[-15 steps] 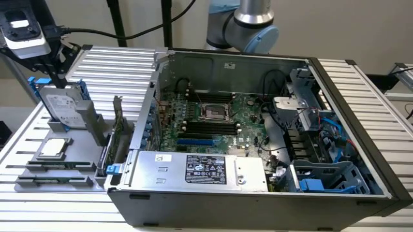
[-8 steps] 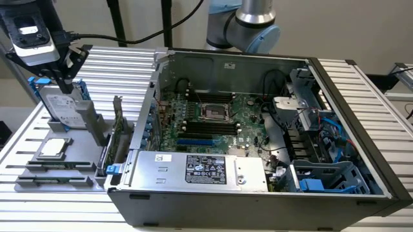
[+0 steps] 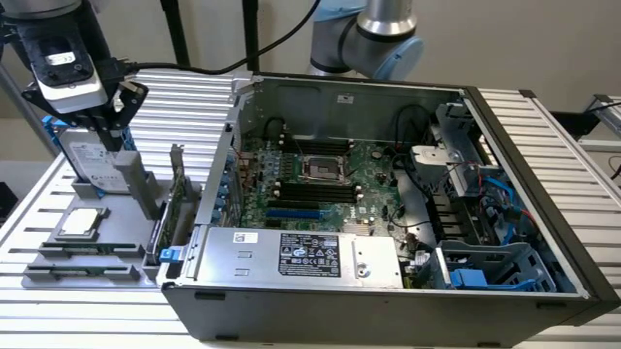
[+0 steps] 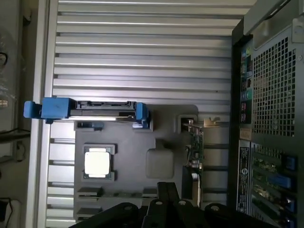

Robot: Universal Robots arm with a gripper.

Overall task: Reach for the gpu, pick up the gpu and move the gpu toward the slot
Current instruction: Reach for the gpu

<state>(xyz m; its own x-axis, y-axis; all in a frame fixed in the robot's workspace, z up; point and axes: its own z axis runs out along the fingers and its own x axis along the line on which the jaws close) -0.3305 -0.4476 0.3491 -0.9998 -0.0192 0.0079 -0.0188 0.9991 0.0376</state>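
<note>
The gpu point(image 3: 177, 190) stands on edge in a grey holder point(image 3: 58, 276) just outside the open computer case, its metal bracket end up. In the wrist view the gpu point(image 4: 196, 148) is a thin green-edged card beside the case's perforated wall. My gripper point(image 3: 109, 142) hangs above the holder, over the hard drive and to the exterior view's left of the gpu, not touching it. Its dark fingers point(image 4: 163, 192) lie together with nothing between them. A blue slot point(image 3: 296, 215) runs along the motherboard point(image 3: 321, 178) inside the case.
A silver hard drive with blue rails point(image 3: 92, 161) stands in the holder under my gripper. A square processor point(image 3: 80, 222) and two memory sticks point(image 3: 83, 249) lie nearer the front. The case wall point(image 3: 225, 167) rises between holder and motherboard. The power supply point(image 3: 310, 256) sits inside the case.
</note>
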